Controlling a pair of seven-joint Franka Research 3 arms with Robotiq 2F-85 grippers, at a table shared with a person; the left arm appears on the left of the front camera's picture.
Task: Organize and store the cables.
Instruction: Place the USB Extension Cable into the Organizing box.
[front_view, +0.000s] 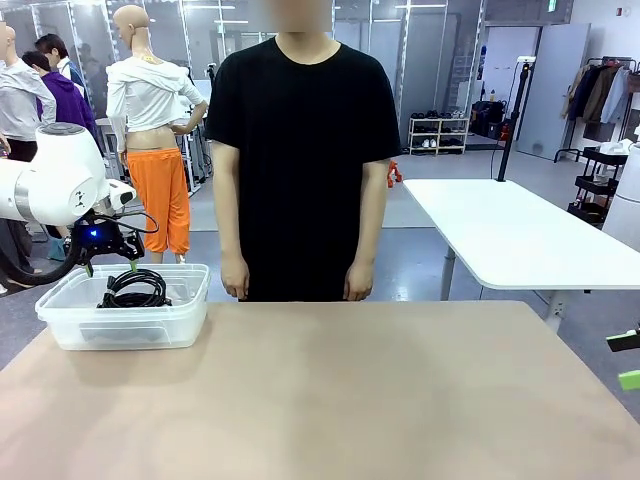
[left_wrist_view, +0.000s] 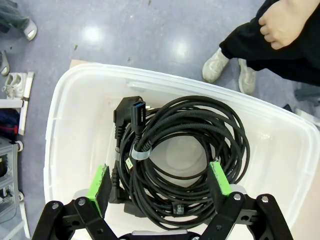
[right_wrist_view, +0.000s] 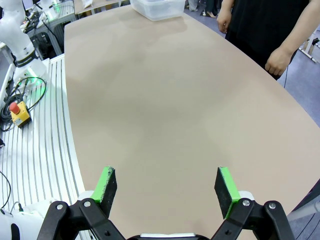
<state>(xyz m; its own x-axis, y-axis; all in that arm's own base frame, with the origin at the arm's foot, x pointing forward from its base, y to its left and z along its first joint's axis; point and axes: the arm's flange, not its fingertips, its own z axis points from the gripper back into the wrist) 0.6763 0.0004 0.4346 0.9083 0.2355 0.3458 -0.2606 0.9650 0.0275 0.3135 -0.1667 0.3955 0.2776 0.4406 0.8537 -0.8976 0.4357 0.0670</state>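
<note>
Left pincer (left_wrist_view: 159, 182) pointing straight down over the clear bin (front_view: 60, 325) at the table's (front_view: 350, 400) left far corner, fingers spread wide on either side of the coiled cables (left_wrist_view: 185, 155) lying inside, pinching nothing. Right pincer (right_wrist_view: 167, 185) also spread, empty, tilted down above bare table near the right edge. Person's hands (front_view: 234, 282) hanging loose at the far side.

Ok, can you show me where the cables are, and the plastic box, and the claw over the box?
cables (left_wrist_view: 200, 125), left wrist view, on the coiled black loops.
plastic box (front_view: 60, 325), front view, on its clear front wall.
left claw (left_wrist_view: 159, 184), left wrist view, midway between its green fingertips.
</note>
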